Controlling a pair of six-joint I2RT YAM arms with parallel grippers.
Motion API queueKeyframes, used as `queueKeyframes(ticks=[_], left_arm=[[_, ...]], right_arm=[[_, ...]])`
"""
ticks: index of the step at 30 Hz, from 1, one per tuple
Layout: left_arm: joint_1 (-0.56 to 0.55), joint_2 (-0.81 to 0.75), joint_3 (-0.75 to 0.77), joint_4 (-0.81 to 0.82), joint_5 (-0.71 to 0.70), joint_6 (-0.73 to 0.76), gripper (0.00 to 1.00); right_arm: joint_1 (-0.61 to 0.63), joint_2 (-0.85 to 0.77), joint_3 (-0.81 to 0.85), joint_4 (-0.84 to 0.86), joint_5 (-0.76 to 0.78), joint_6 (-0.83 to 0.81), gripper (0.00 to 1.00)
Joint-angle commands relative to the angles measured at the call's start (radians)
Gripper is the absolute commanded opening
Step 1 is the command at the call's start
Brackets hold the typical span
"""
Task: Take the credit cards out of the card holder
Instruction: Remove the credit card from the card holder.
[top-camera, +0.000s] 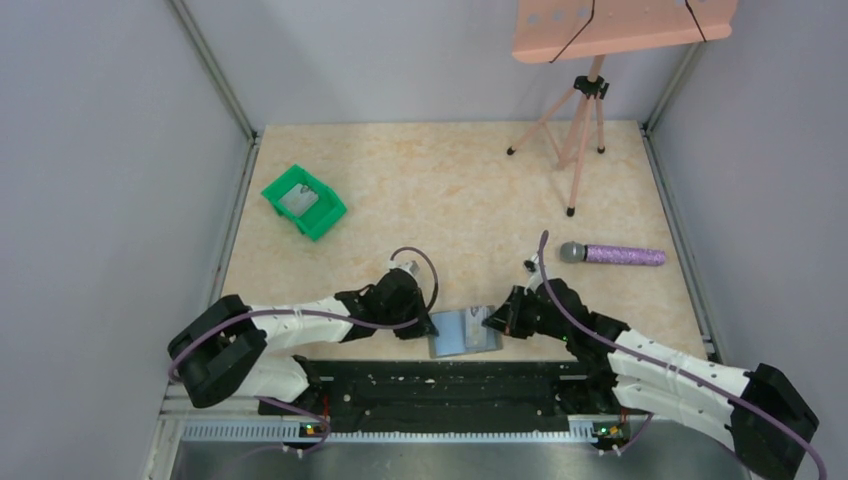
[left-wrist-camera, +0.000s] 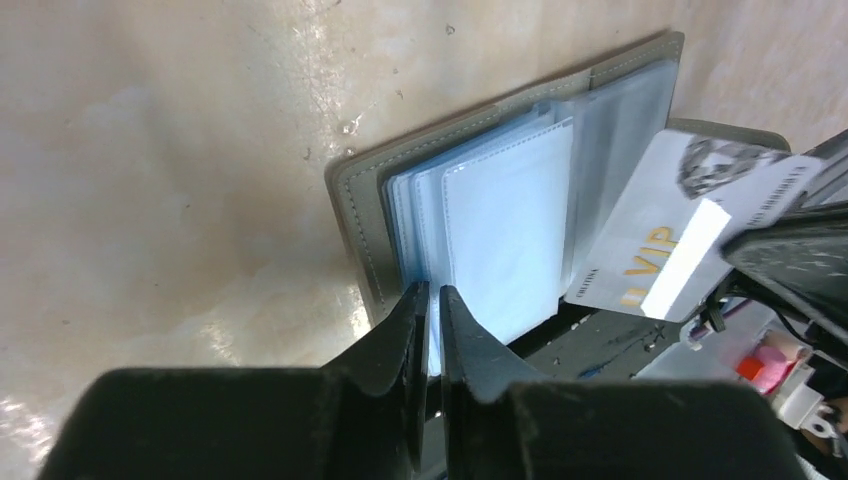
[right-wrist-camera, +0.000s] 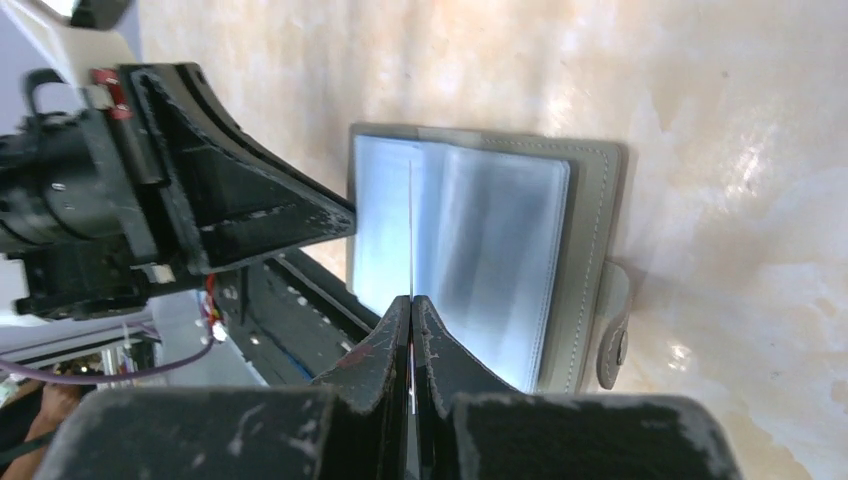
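The grey card holder (top-camera: 463, 335) lies open at the table's near edge, its clear blue-white sleeves fanned up (left-wrist-camera: 500, 220). My left gripper (top-camera: 428, 325) is slightly open at the left edge of a sleeve (left-wrist-camera: 432, 300) on the holder's left half. My right gripper (top-camera: 495, 322) is shut on a silver credit card marked VIP (left-wrist-camera: 650, 240), which stands mostly out of the sleeves over the right half. The right wrist view shows this card edge-on as a thin line (right-wrist-camera: 411, 230) between the shut jaws (right-wrist-camera: 411, 303), above the open holder (right-wrist-camera: 590, 250).
A green plastic bin (top-camera: 304, 202) holding a flat grey item stands at the back left. A purple microphone (top-camera: 612, 254) lies at the right. A pink tripod (top-camera: 578, 130) stands at the back right. The black mounting rail (top-camera: 440, 385) runs just in front of the holder.
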Motion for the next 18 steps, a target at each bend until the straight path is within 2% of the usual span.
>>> queueKeyframes(ticks=[1,6,10,18], left_arm=[[-0.002,-0.068,0.069,-0.130,-0.062,0.046,0.19],[-0.002,-0.160,0.147,-0.188,-0.089,0.057,0.38],[-0.002,-0.240,0.137,-0.113,-0.067,0.019,0.49],[-0.002,-0.373,0.041,0.131,-0.024,-0.064,0.57]], right_arm=[[-0.015,-0.058,0.067,-0.004,0.042,0.004,0.00],[-0.016,-0.099,0.050,0.066,0.058,0.077,0.00],[-0.016,-0.155,0.007,0.196,0.093,0.168,0.00],[-0.016,-0.287,-0.053,0.344,0.215,0.289,0.00]])
